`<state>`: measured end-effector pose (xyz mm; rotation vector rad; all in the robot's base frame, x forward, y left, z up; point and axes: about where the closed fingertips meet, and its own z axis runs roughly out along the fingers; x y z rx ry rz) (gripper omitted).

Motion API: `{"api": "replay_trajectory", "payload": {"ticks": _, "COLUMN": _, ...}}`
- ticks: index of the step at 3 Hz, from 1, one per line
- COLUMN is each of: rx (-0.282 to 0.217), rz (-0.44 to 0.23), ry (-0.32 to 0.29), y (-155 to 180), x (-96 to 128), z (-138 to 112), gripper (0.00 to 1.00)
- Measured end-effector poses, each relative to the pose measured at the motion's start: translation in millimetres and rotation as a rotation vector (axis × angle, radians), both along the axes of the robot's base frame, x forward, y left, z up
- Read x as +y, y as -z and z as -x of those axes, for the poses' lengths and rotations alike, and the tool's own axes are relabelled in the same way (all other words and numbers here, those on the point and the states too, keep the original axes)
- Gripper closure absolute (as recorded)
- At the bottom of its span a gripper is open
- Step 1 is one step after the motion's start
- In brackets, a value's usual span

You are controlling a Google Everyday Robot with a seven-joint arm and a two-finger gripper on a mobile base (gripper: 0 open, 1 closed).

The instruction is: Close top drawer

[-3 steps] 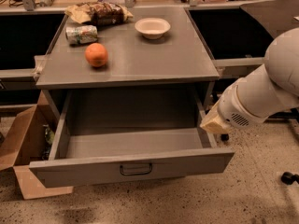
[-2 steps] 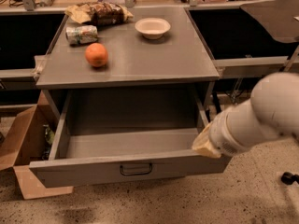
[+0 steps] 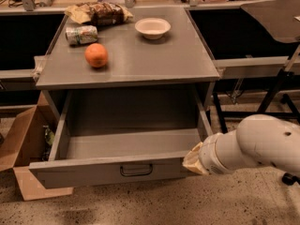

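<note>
The top drawer of the grey cabinet stands pulled far out and shows an empty inside. Its flat front faces me with a small dark loop handle at the middle. My white arm comes in from the lower right. Its cream-coloured gripper end sits at the right end of the drawer front, touching or nearly touching it. No other drawers show.
On the cabinet top lie an orange, a white bowl, a can on its side and a snack bag. An open cardboard box stands on the floor at the left. Black table legs stand at the right.
My arm has swung down and to the left, from beside the drawer's right wall to the right end of its front. The drawer looks equally far out.
</note>
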<state>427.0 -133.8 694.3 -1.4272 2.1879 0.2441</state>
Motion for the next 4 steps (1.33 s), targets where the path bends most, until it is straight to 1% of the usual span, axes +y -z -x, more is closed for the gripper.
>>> {"api": "replay_trajectory", "payload": {"ticks": 1, "rx": -0.025, "rz": -0.015, "ry": 0.026, "y": 30.0, "x": 1.2, "z": -15.5, "gripper": 1.00}}
{"api": "replay_trajectory", "payload": {"ticks": 2, "rx": -0.071, "rz": -0.013, "ry": 0.081, "y": 43.7, "x": -6.1, "z": -38.9, "gripper": 1.00}}
{"api": "replay_trajectory", "payload": {"ticks": 3, "rx": -0.121, "rz": -0.021, "ry": 0.129, "y": 46.9, "x": -18.5, "z": -68.1, "gripper": 1.00}}
{"api": "replay_trajectory", "payload": {"ticks": 4, "rx": -0.168, "rz": -0.039, "ry": 0.164, "y": 41.8, "x": -33.6, "z": -101.9, "gripper": 1.00}}
